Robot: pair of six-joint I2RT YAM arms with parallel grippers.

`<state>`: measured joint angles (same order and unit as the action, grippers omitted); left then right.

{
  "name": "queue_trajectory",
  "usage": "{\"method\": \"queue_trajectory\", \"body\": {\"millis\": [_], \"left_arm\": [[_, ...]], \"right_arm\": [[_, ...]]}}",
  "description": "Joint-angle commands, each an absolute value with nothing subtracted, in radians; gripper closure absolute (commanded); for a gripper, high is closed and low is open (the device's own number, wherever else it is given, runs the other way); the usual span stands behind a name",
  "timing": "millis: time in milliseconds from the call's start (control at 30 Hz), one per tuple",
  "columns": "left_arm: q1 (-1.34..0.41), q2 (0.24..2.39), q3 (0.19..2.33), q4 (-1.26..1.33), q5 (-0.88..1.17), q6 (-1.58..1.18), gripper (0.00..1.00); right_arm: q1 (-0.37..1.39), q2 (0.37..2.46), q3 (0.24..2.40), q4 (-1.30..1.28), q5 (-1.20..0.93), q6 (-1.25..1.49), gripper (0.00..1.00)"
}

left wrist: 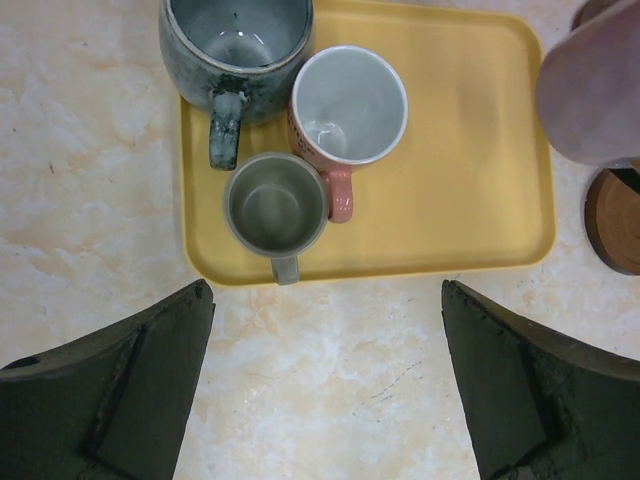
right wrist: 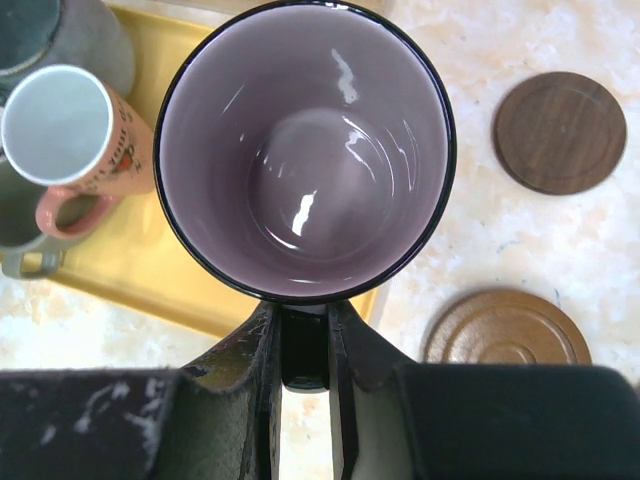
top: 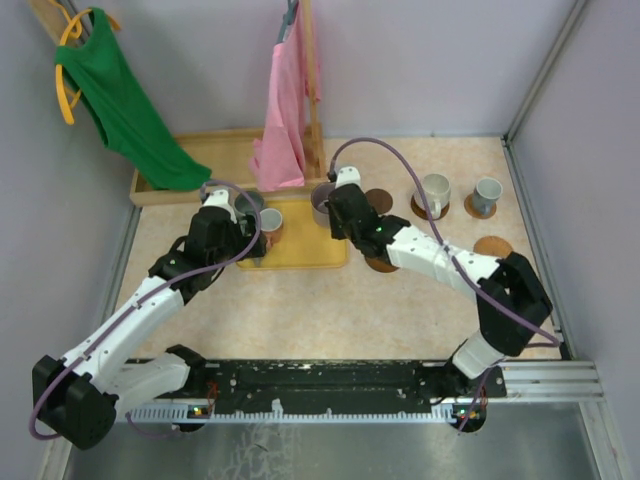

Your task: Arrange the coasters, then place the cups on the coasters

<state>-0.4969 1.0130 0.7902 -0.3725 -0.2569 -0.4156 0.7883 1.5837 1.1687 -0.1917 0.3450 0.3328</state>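
Pale marbled table [top: 300, 310], grey walls [top: 420, 60]. The yellow tray [left wrist: 480, 200] holds three cups [left wrist: 345, 105] at its left edge. The left gripper [left wrist: 325, 292] gapes empty; the right gripper [right wrist: 305, 340] pinches the mauve cup [right wrist: 305, 150] by its handle over the tray's right edge.

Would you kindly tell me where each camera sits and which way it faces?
Top: above and behind the arms, looking down at the table; both arms show.
Left wrist: looking down at the tray with three cups; left gripper open.
Right wrist: looking down into the mauve cup; right gripper clamps its handle.
Both wrist views share the tray, pink cup and mauve cup.
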Motion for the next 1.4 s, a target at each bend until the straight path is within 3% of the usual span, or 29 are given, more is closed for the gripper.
{"method": "queue_trajectory", "body": {"millis": [0,567,833,1367], "left_arm": [[-0.492,1.018,0.789,-0.332,-0.237,-0.419,0.00],[-0.491,1.025,0.762,-0.283,-0.193,-0.418,0.00],[-0.491,1.022,0.750,-0.264,-0.166,-0.416,0.00],[-0.497,0.976,0.720,-0.248,-0.155,-0.402,0.00]], "right_arm": [[0.772,1.416,1.127,-0.149,0.381,0.299,1.00],[0.620,1.000,0.811,-0.235,0.422,0.237,1.00],[0.453,0.861,0.711,-0.314,0.411,0.260,1.00],[0.301,0.840,0.676,-0.368,0.537,0.294,1.00]]}}
